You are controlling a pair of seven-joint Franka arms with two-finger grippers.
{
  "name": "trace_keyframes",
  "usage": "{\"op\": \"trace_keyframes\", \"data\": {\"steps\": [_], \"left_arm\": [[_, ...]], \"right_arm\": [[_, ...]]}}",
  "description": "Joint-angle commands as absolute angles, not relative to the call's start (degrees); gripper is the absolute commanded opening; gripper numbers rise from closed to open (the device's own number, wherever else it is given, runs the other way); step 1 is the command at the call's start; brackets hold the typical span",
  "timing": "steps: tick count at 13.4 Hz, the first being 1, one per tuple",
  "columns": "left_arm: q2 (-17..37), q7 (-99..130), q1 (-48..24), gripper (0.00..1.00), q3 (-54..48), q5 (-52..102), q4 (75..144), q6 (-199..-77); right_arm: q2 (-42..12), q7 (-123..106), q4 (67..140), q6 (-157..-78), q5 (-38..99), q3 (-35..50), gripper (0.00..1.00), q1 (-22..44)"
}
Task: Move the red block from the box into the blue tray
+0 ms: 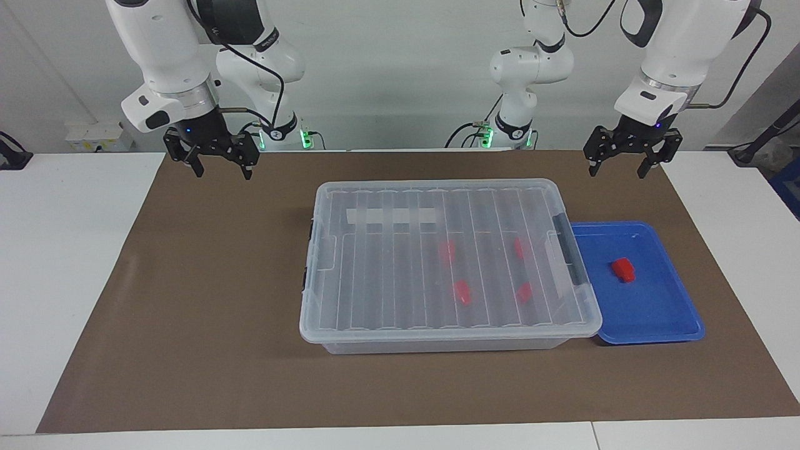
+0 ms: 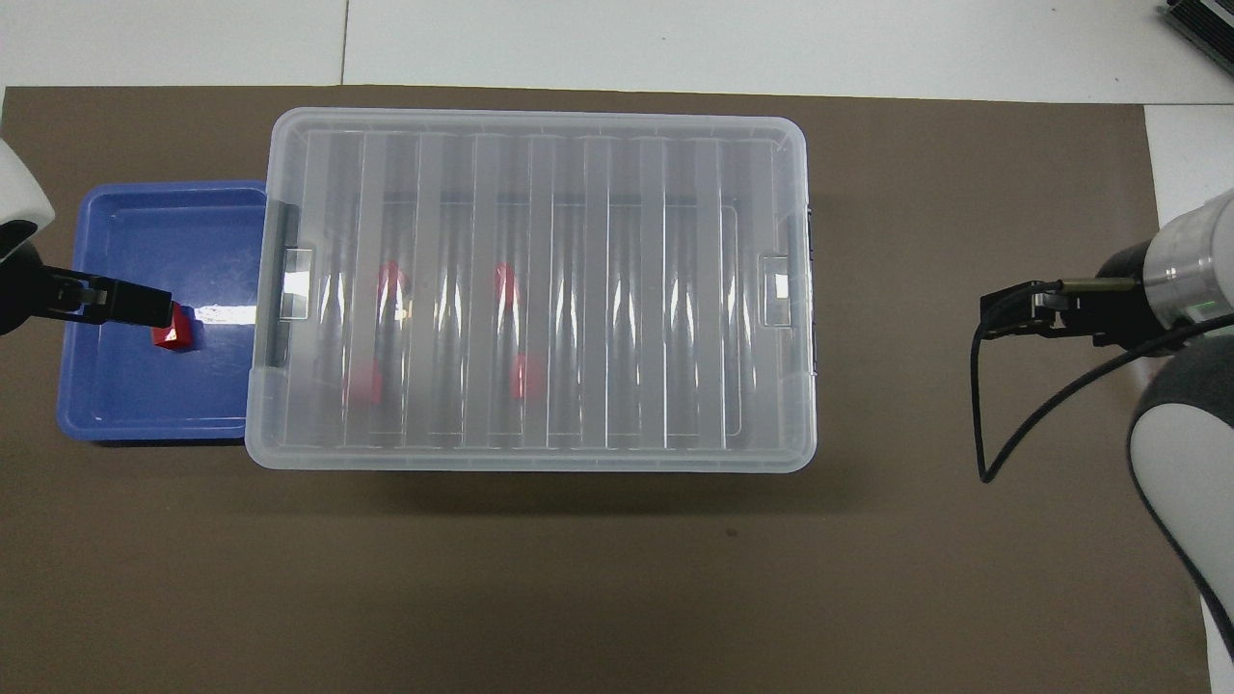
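A small red plastic block (image 1: 623,269) lies in the shallow blue plastic tray (image 1: 662,312) beside the lidded clear plastic box (image 1: 381,275); left gripper (image 1: 632,165) and right gripper (image 1: 222,164) hang above the tabletop, jaws apart.

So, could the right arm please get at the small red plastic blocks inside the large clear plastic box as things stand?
Probably not: the ribbed lid covers the box, and the right gripper hangs open over the mat.

You see a brown mat (image 1: 187,300) covering most of the white table (image 1: 62,250), and a white socket box (image 1: 94,136) at the wall near the table's edge.
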State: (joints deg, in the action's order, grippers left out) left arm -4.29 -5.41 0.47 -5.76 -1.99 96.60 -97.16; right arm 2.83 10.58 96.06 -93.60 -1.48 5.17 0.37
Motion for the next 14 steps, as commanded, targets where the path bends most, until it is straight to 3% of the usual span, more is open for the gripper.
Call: {"op": "trace_keyframes", "data": {"steps": [1,14], "left_arm": [[-5.98,-5.54,1.76,1.0,-6.5,-1.49,98.79,-98.44],[-5.98,-5.54,2.81,1.0,-6.42,-0.35,98.79,-98.53]], "right_arm": [[3.25,10.02,96.59,-93.25,-1.23,5.45,1.0,0.0],[3.6,9.75,97.21,-92.9,-1.14,5.45,1.0,-0.09]]}}
